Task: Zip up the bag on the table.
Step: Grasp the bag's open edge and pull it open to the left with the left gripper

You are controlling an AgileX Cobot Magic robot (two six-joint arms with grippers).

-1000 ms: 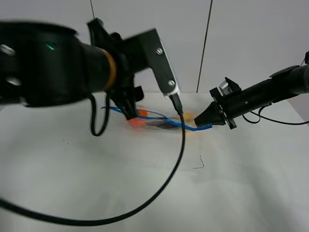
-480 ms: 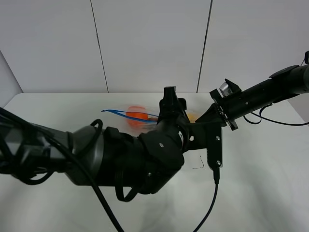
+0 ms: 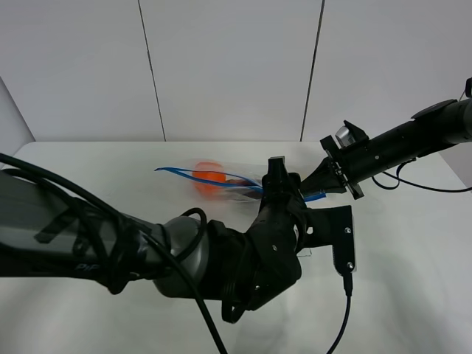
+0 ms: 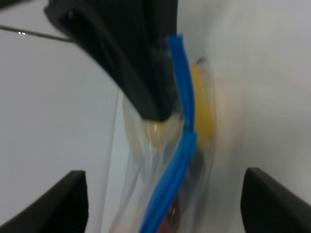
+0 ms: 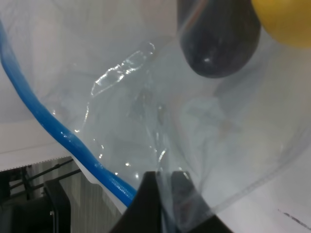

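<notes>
Clear crinkly plastic zip bag (image 3: 228, 184) w/ blue strip, near 12 o'clock edge of white matte counter (image 3: 413, 251).
Wall (image 3: 221, 66) just behind; bare counter at bag's 3 & 9 o'clock. Orange (image 3: 209, 179), yellow pear (image 4: 201, 104), dark eggplant (image 5: 218, 39) inside. Black right gripper (image 3: 308, 184) clenched on bag's 3 o'clock end; left gripper (image 4: 165, 194) spread wide at strip; bulky left arm (image 3: 221, 258) hides bag's middle.

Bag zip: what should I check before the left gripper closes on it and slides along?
1. Right gripper clamped on the bag: ok.
2. Left gripper open: ok.
3. Blue zip strip centred between its fingertips: ok, though it lies ahead of them.
4. Zip sealed along its length: not ok, strands are apart at the far end in the exterior view.
5. Pear clear of the strip: cannot tell, it sits right behind it.
</notes>
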